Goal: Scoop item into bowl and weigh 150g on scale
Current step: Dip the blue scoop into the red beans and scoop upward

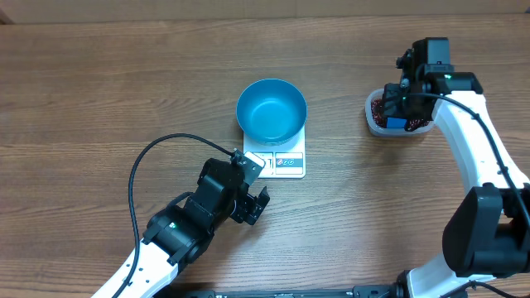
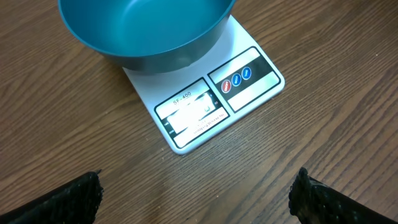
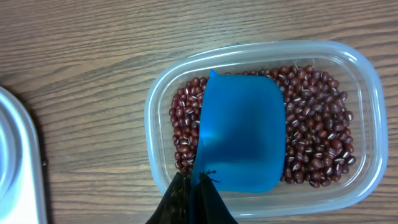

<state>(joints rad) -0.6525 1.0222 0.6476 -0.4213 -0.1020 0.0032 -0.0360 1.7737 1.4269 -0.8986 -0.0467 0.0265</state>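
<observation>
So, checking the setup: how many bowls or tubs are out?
2: the blue bowl on the scale, and the clear tub of beans, scoop inside, at the right.

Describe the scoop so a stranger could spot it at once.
On the table's right side sits a clear tub of red-brown beans. The scoop lies on them, pinched by the right claw; it is the tub's only bright blue thing.
</observation>
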